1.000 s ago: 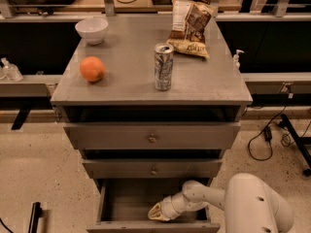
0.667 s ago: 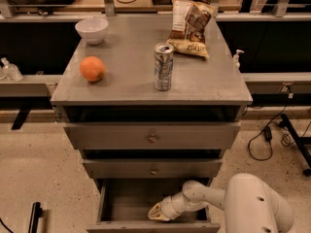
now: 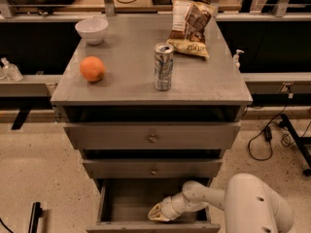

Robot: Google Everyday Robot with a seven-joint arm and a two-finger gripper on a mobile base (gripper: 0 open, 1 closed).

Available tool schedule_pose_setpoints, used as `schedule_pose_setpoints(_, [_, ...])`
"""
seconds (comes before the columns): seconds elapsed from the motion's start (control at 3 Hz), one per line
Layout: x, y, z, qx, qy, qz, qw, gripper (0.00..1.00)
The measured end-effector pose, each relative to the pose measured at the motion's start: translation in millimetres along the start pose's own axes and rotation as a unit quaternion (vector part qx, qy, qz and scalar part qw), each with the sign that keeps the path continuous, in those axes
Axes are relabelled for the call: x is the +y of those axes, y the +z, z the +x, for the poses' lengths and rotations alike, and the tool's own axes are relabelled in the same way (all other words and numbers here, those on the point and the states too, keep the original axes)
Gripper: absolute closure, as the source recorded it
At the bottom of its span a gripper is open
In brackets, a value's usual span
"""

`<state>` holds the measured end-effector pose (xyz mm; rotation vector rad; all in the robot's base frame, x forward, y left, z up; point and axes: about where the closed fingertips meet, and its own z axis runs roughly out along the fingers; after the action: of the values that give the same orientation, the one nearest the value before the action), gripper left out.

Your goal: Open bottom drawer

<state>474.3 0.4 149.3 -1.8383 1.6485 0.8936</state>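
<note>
Inside the pulled-out bottom drawer (image 3: pixel 125 201), the hand (image 3: pixel 158 212) rests near its cropped front; the hand is closed.

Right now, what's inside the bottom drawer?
Only the gripper shows, near the front of the bottom drawer. The floor under it and the arm is covered.

bottom drawer (image 3: pixel 127 198): open | gripper (image 3: pixel 156 212): inside it, by front edge | cabinet top (image 3: pixel 121 89): can (image 3: pixel 163 67), orange (image 3: pixel 92 69), bowl (image 3: pixel 92 30), chip bag (image 3: pixel 190 27)

On the table (image 3: pixel 121 89) the bowl (image 3: pixel 92 30) sits back left, the orange (image 3: pixel 92 69) before it, the can (image 3: pixel 164 67) centre, the chip bag (image 3: pixel 191 27) back right; below, the tool (image 3: pixel 158 212) lies inside the bottom drawer (image 3: pixel 127 200), near its front
</note>
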Motion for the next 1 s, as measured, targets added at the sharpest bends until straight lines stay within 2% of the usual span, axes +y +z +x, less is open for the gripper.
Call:
schedule_pose_setpoints(0.67, [0.0, 0.0, 0.0, 0.0, 0.0, 0.0, 1.0, 1.0])
schedule_pose_setpoints(1.0, [0.0, 0.0, 0.0, 0.0, 0.0, 0.0, 1.0, 0.74])
